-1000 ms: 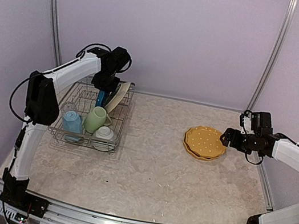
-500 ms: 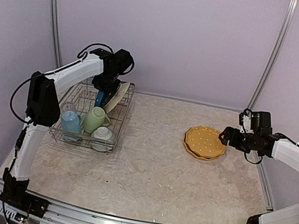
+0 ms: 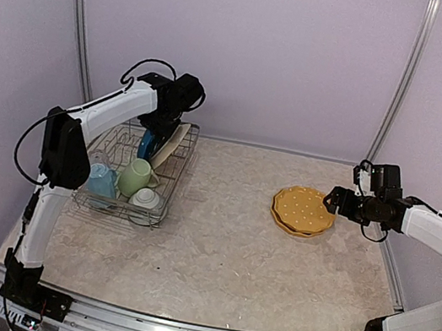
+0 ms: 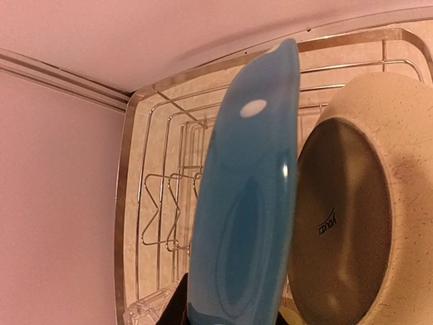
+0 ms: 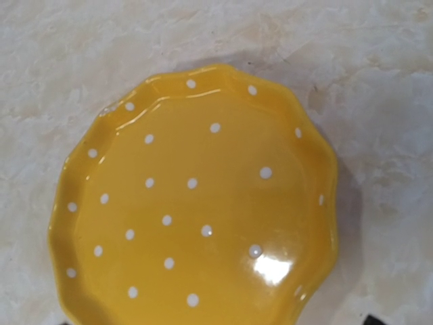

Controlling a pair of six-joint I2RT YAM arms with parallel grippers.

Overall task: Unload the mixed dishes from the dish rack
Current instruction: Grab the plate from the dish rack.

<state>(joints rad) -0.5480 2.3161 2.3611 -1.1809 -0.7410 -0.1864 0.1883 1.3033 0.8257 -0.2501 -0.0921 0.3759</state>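
High overview, wrist close-ups: rack (image 4: 121,217), yellow plate (image 5: 196,203)

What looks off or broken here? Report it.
Nothing stands out. The yellow plates lie stacked flat on the table; the blue plate and cream plate stand on edge in the dish rack, unchipped as far as shown.

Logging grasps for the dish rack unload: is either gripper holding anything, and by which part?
Left gripper grips the blue plate by its rim; right gripper holds nothing.
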